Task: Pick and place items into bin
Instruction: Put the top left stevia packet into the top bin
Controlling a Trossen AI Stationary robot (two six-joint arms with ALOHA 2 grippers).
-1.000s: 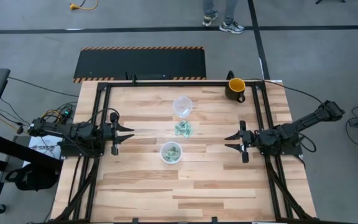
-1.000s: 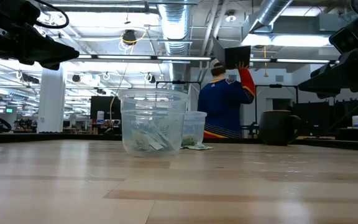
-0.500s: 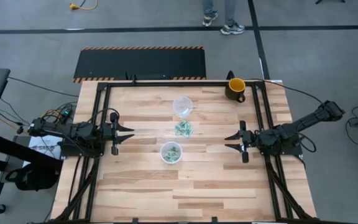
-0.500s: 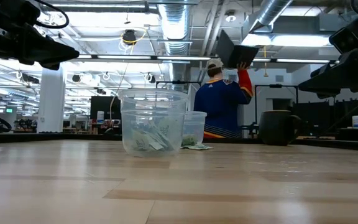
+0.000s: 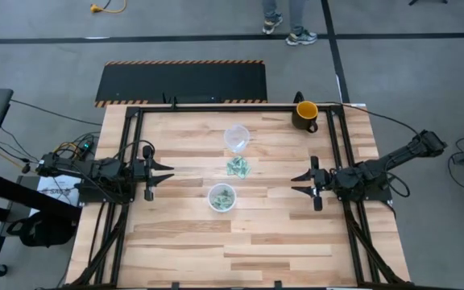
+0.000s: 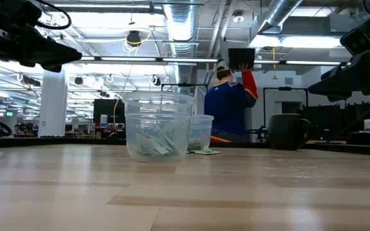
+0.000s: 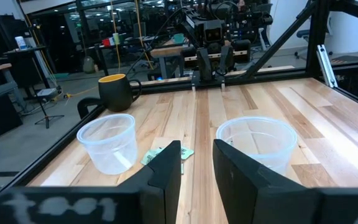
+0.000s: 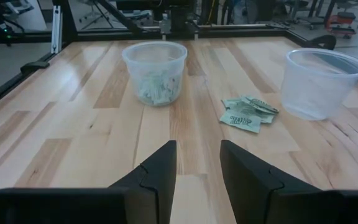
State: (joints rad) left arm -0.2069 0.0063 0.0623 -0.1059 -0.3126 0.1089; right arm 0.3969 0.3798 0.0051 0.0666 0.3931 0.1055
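Near the middle of the pale wooden plank table point(image 5: 184, 242) stand two clear plastic cups in a line running from the far edge toward the near edge. The farther clear plastic cup point(image 5: 237, 138) holds nothing that can be seen from above. The nearer clear plastic cup point(image 5: 222, 197) has a small heap of tiny pale green glossy packets point(image 5: 223, 198) in its bottom. Between the two cups, flat on the wood and touching neither, lies a loose cluster of the same pale green packets point(image 5: 238, 167); the right wrist view shows them overlapping one another just beside the farther cup.

At the left edge of the table the left claw point(image 5: 166, 171) hangs above the wood, well apart from the cups, its two dark fingers point(image 7: 166, 167) parted by a narrow gap and gripping nothing. At the right edge the right claw point(image 5: 297, 184) faces it from the opposite side, also raised and well clear of the packets, its dark fingers point(image 8: 157, 171) spread a little wider and likewise empty.

A dark mug with a yellow inside point(image 5: 304, 115) sits at the far right corner of the table. Beyond the table, in the low view, a person in a blue top point(image 6: 231, 110) stands with back turned, holding a dark flat object overhead.
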